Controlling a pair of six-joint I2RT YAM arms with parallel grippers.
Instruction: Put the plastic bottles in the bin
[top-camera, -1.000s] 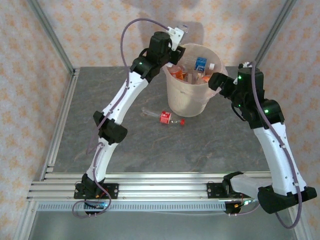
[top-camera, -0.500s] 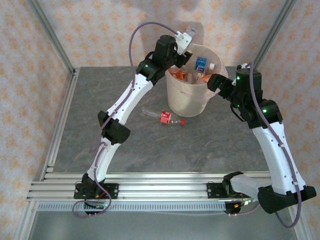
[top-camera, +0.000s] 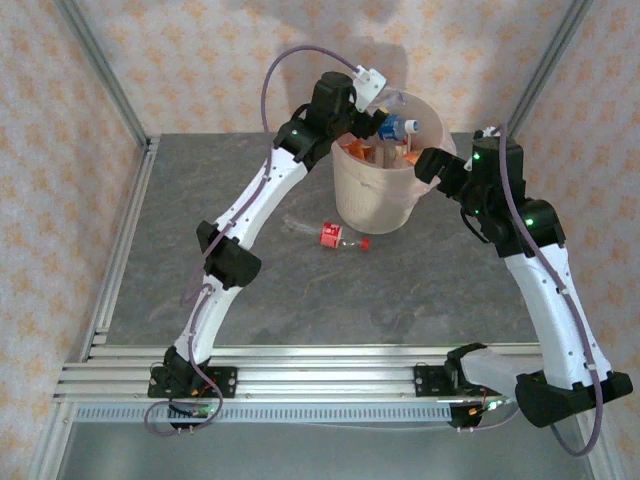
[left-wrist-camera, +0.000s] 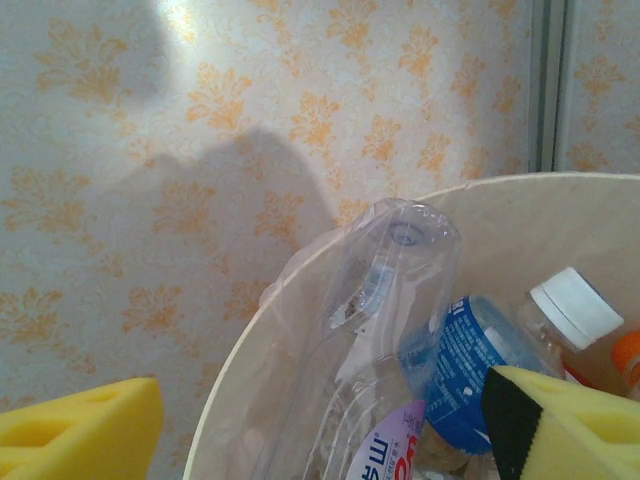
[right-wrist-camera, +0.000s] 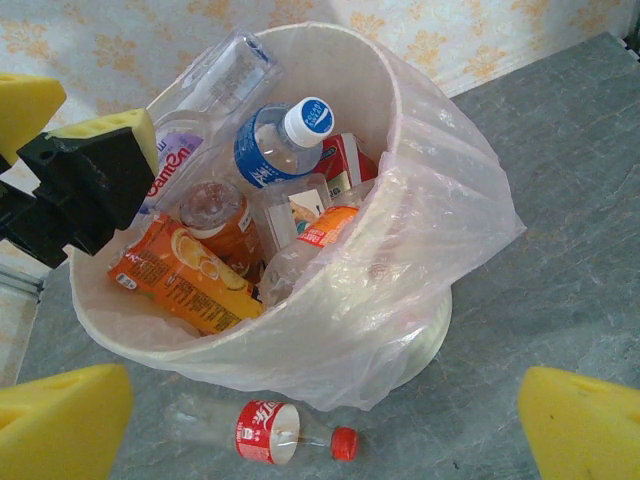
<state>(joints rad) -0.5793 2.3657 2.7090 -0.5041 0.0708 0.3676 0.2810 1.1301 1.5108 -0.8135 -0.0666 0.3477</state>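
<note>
Release is the step in hand, we judge. The left gripper (top-camera: 378, 112) hangs over the far-left rim of the bin (top-camera: 372, 205) in the upper middle of the top view. In its own wrist view, its yellow pads (left-wrist-camera: 80, 430) sit wide apart in the lower corners with nothing pinched between them. The clear bottle (left-wrist-camera: 390, 260) leans one end up against the bin's inner wall, just beyond those pads and resting on the pile, so we take it as let go. The gripper sits above the rim, presumably so a bottle drops inside rather than catching the bag (right-wrist-camera: 440, 210) folded over the edge. Beside the clear bottle lie a blue bottle (right-wrist-camera: 270, 145) with a white cap and, lower left in the right wrist view, an orange carton (right-wrist-camera: 185, 275). The right gripper (top-camera: 432, 165) hovers at the bin's right side, jaws fully spread and empty, probably held clear so the arms do not collide over the opening. A red-label bottle (top-camera: 335, 236) lies on its side on the table (top-camera: 300, 300), just in front of the bin's base. The task looks close to finished but not done, and we expect that bottle to be next.
</note>
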